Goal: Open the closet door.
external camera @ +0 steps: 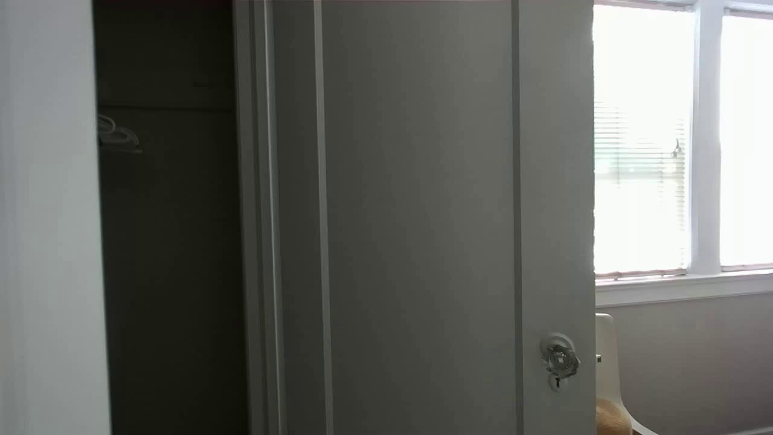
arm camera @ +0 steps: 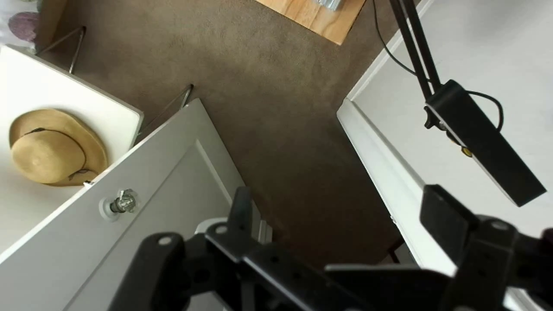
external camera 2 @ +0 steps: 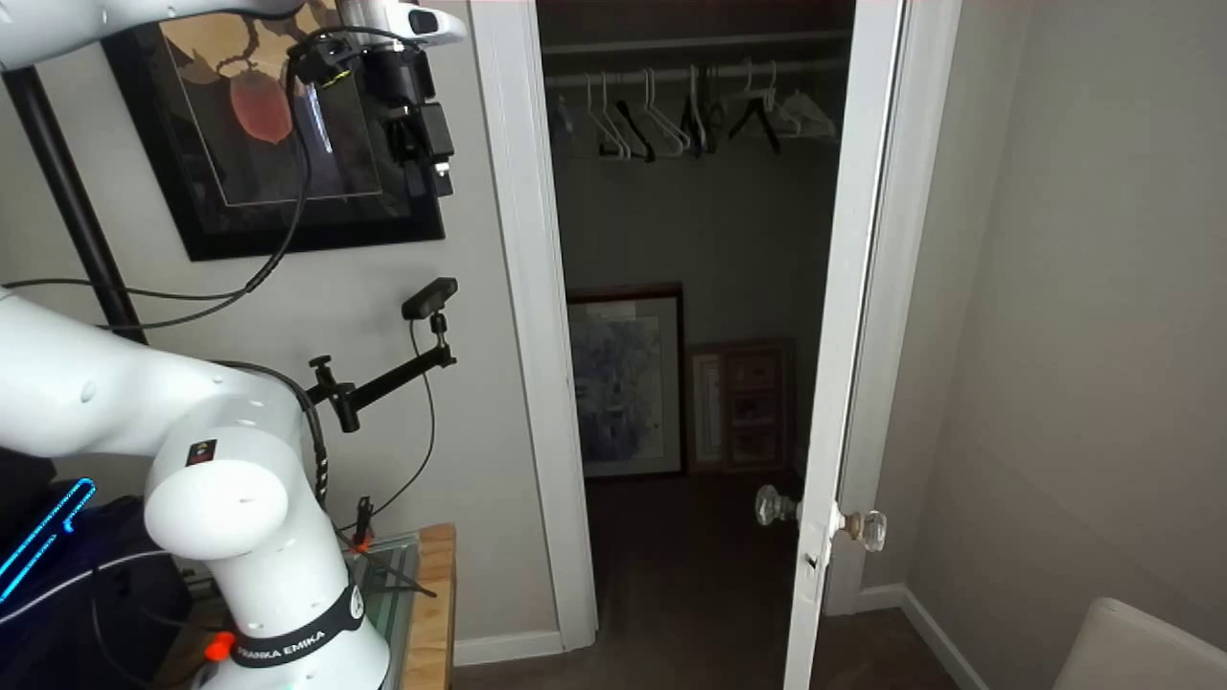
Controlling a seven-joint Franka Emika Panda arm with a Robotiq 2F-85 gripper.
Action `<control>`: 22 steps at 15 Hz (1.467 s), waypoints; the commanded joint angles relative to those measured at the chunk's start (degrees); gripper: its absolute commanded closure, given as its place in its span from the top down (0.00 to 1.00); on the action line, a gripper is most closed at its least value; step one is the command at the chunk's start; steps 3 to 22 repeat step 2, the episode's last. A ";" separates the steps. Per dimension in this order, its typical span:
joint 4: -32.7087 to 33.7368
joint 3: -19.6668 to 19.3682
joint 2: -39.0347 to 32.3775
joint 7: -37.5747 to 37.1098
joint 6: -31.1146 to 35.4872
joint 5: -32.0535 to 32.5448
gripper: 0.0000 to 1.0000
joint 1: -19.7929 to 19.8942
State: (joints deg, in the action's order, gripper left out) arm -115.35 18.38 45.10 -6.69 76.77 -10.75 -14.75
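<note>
The closet door (external camera: 423,211) is a grey-white panel with a round clear glass knob (external camera: 561,357) near its edge. It stands open, and the dark closet interior (external camera: 175,272) shows beside it. In an exterior view the door (external camera 2: 844,307) is nearly edge-on, with a glass knob on each side. My gripper (external camera 2: 433,158) hangs high left of the doorway, in front of the wall picture, apart from the door. In the wrist view my gripper (arm camera: 339,192) has its fingers wide apart with nothing between them. The door (arm camera: 181,172) and knob (arm camera: 125,201) lie to its left there.
A white chair (arm camera: 116,125) with a straw hat (arm camera: 52,149) stands close behind the door. White frame trim (external camera 2: 537,316) borders the closet. Hangers (external camera 2: 661,120) and framed pictures (external camera 2: 623,383) are inside. A black camera on an arm (external camera 2: 431,299) sticks out near the wall.
</note>
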 commanded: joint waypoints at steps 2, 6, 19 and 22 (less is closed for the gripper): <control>0.20 0.33 0.04 0.36 -0.19 -0.29 1.00 0.72; 0.20 0.33 0.04 0.36 -0.19 -0.29 1.00 0.72; 0.20 0.33 0.04 0.36 -0.19 -0.29 1.00 0.72; 0.20 0.33 0.04 0.36 -0.19 -0.29 1.00 0.72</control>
